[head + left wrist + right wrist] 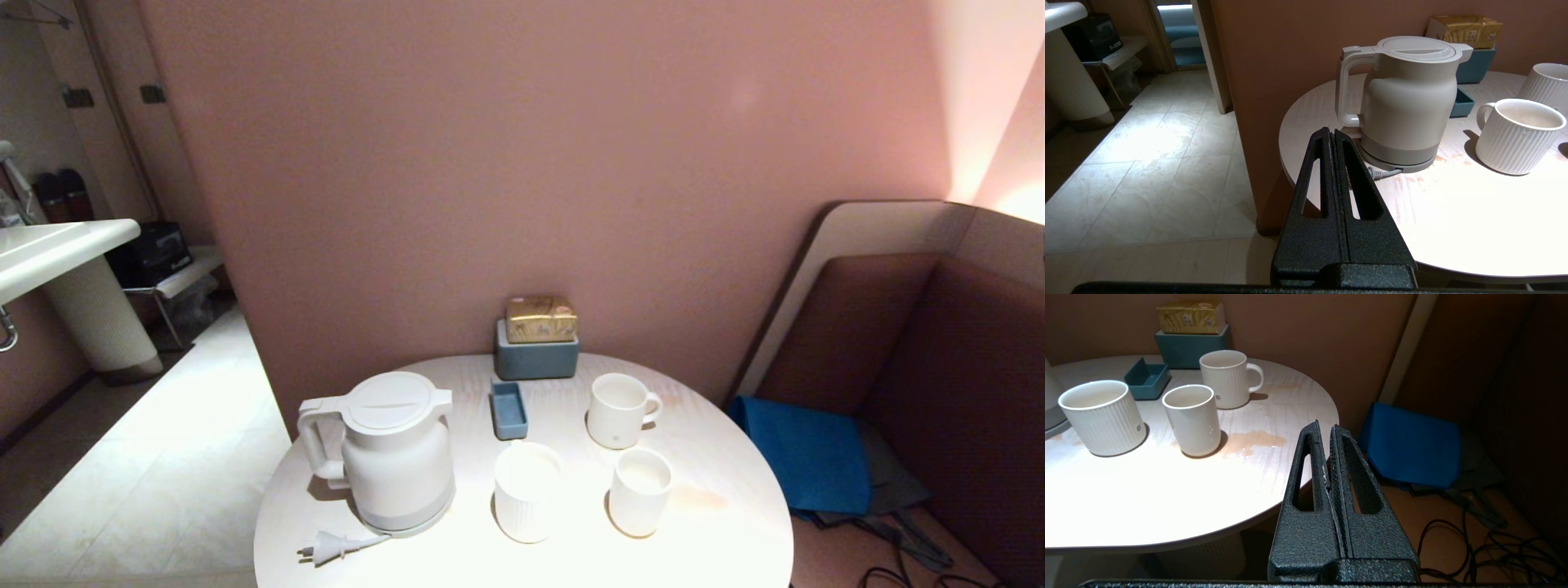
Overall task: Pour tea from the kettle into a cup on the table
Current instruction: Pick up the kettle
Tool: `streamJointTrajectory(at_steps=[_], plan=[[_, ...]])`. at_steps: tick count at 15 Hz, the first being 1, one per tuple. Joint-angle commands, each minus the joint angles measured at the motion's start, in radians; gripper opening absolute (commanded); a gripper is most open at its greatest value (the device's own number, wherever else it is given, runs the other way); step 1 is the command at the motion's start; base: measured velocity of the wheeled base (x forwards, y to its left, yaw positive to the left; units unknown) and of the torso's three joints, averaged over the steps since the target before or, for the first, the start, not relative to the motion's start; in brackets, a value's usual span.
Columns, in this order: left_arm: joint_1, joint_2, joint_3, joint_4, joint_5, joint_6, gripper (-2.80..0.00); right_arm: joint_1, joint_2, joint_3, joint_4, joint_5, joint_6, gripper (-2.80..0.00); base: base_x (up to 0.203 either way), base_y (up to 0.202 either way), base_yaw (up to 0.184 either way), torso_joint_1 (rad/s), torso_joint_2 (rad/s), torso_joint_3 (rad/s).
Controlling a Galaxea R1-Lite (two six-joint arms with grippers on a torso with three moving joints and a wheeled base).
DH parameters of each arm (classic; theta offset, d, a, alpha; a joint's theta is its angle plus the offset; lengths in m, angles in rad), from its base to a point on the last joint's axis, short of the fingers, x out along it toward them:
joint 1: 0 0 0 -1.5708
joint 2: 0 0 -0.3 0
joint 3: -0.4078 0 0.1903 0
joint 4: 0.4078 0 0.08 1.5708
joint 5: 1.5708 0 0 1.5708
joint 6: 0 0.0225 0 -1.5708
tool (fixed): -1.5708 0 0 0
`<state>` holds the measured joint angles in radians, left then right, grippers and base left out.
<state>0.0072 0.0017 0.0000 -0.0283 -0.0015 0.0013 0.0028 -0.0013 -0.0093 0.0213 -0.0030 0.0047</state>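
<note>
On the round table (718, 457), left side, the white electric kettle (397, 453) stands upright on its base, loop handle (314, 437) facing outward, unplugged cord (339, 545) lying in front. The small handleless cup (641, 492) sits at front right, beside a wider ribbed cup (526, 492); a handled mug (618, 411) stands behind. Left gripper (1332, 134) hangs off the table edge well short of the handle, fingers pressed together, empty. Right gripper (1325, 430) hangs past the right edge, likewise closed and empty. The kettle looks rigid, smooth and probably heavy if filled: best taken through the loop handle, high up. Orange stain (1253, 440) near the cup suggests spills come easily.
</note>
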Motion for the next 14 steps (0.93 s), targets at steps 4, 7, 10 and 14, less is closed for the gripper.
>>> streamJointTrajectory(at_steps=[4,7,10,14], plan=[[0.0,0.001,0.0,-0.001,0.0,0.0,-2.8,0.0,0.001,0.0,0.0,0.0,0.0,-2.8,0.0,0.0,0.0,0.0,0.0,0.0],[0.0,0.0,0.0,0.0,0.0,0.0,-2.8,0.0,0.001,0.0,0.0,0.0,0.0,-2.8,0.0,0.0,0.0,0.0,0.0,0.0],[0.0,0.0,0.0,0.001,0.0,0.003,-2.8,0.0,0.001,0.0,0.0,0.0,0.0,-2.8,0.0,0.0,0.0,0.0,0.0,0.0],[0.0,0.0,0.0,0.001,0.0,0.002,-2.8,0.0,0.001,0.0,0.0,0.0,0.0,-2.8,0.0,0.0,0.0,0.0,0.0,0.0]])
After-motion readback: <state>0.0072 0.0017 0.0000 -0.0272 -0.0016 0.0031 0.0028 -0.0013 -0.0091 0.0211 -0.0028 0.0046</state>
